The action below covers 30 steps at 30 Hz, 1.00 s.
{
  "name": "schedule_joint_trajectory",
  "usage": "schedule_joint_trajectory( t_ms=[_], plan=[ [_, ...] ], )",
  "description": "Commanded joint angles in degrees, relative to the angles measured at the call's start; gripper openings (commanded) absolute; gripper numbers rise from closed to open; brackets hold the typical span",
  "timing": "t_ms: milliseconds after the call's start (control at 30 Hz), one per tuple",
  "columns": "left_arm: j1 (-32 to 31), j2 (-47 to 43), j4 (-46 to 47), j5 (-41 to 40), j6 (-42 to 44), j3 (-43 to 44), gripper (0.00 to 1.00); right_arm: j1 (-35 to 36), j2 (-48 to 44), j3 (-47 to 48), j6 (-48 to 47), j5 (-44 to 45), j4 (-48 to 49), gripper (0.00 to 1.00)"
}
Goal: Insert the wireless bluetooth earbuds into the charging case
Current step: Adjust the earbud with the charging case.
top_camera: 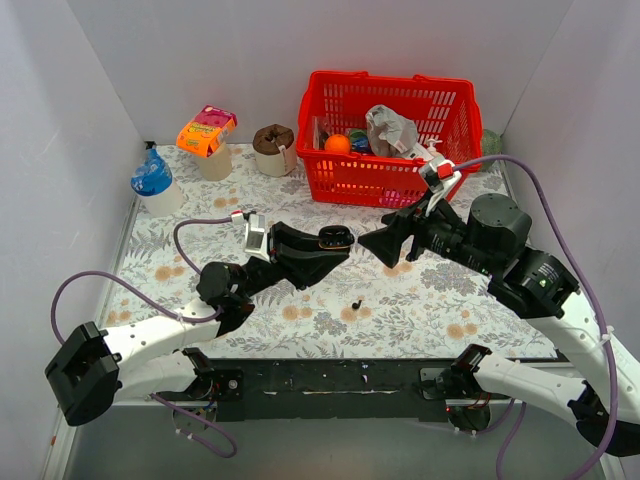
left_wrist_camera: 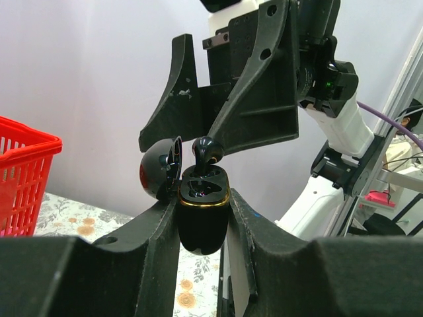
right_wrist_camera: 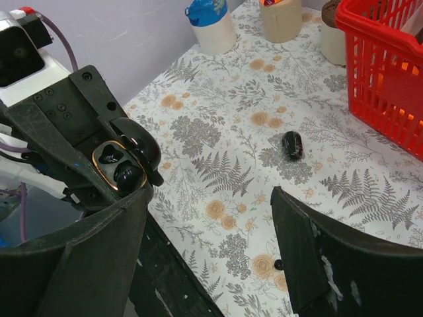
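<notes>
Open charging case [right_wrist_camera: 104, 156] held in front of the right gripper [right_wrist_camera: 210, 198], whose fingers are spread.
The left gripper [right_wrist_camera: 114, 165] clamps the gold-rimmed case, lid swung back, with one earbud [right_wrist_camera: 127, 176] sitting in it. Beyond, a small black object [right_wrist_camera: 292, 145] lies on the floral table [right_wrist_camera: 231, 86] near the red basket [right_wrist_camera: 377, 66].

No legible text in any view. Orange packet [top_camera: 206, 130] at the worktop's far edge carries print, too small to read. Blue-capped tub [right_wrist_camera: 210, 26]: no readable label. Charging case [left_wrist_camera: 203, 214]: glossy black, gold rim, no marking I can make out. Red basket [top_camera: 335, 178] contents are too blurred to read.
</notes>
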Motion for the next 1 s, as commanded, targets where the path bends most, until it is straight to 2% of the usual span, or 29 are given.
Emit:
schedule_joint_trajectory(
  t_ms=[0,733,967],
  plan=[
    [0.4,0.7,0.9,1.6,-0.6,1.0,0.0,0.3,0.2,2.4,-0.1,-1.4,3.6,0.83],
    [0.4,2.2,3.1,2.0,-1.0,0.6,0.0,0.3,1.7,2.0,0.0,-3.3,4.6,0.83],
    [0.4,0.8,2.5,1.3,-0.7,-0.3,0.0,0.3,-1.0,3.6,-1.4,3.5,3.4,0.84]
  ],
)
